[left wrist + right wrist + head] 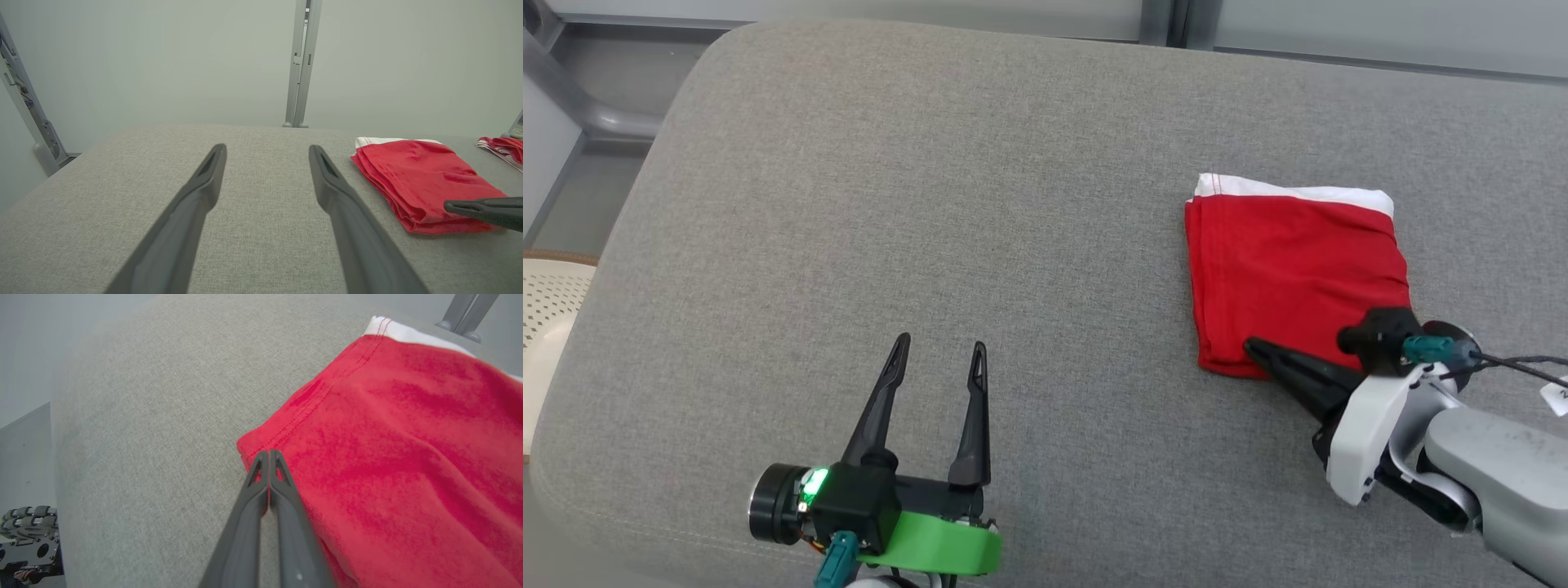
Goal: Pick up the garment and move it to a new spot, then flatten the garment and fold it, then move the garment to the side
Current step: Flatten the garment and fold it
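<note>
A red garment (1298, 269) with a white waistband lies folded into a neat square on the right half of the grey padded table (931, 163). My right gripper (1250, 347) is shut, its fingers pressed together with the tips at the garment's near left corner (268, 453); no cloth shows between them. The garment (408, 437) spreads to the right of those tips. My left gripper (939, 347) stands open over bare table at the lower left, well away from the garment (425, 183), with nothing between its fingers (212, 171). The right gripper's tip (447, 205) shows at the garment's near edge.
Another red-and-white cloth (502, 147) lies at the table's far right. A cream perforated seat (547, 310) stands beyond the table's left edge. Grey metal frame posts (300, 61) rise behind the table against a pale wall.
</note>
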